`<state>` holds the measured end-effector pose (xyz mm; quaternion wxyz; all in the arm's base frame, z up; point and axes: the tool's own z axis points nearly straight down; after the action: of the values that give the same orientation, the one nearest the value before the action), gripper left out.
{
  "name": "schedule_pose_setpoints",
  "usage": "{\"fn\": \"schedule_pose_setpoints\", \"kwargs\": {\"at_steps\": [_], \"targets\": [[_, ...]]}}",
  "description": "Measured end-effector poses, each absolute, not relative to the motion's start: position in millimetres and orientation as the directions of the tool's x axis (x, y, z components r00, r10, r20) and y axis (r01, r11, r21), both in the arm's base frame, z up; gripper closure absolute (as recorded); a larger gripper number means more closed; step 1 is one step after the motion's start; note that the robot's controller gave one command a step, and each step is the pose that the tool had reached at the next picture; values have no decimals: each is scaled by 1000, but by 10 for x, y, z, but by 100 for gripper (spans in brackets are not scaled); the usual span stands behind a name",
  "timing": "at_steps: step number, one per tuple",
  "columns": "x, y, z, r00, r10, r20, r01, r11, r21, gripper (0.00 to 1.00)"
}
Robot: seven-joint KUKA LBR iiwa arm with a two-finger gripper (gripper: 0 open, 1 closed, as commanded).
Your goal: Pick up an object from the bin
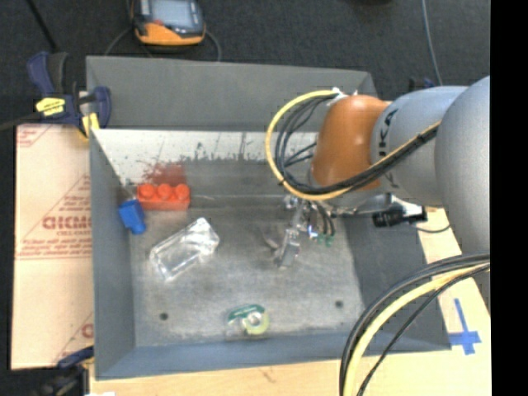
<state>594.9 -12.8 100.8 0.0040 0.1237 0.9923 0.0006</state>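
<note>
Where the pincer (290,246) hangs, the grey bin's floor (223,283) is scuffed.

The bin (318,297) was matt, scuffed grey metal; the clear plastic container (183,248) looked glossy, the orange block (162,196) smooth plastic.

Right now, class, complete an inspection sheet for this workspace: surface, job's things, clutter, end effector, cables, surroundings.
Surface: grey metal bin, floor scuffed.
Job's things: orange studded brick and blue block at far left; clear plastic piece left of centre; green-and-white ring by the near wall.
Clutter: nothing seen.
End effector: over bare floor mid-bin, apart from every thing.
Cables: yellow and black loops round the orange wrist cover.
Surroundings: orange-black handheld device on dark floor beyond the bin.
</note>
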Motion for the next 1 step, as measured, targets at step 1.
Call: {"fn": "schedule_pose_setpoints", "kwargs": {"at_steps": [1], "targets": [[5864, -109, 703, -900, 436, -2, 436, 900, 1, 0]]}}
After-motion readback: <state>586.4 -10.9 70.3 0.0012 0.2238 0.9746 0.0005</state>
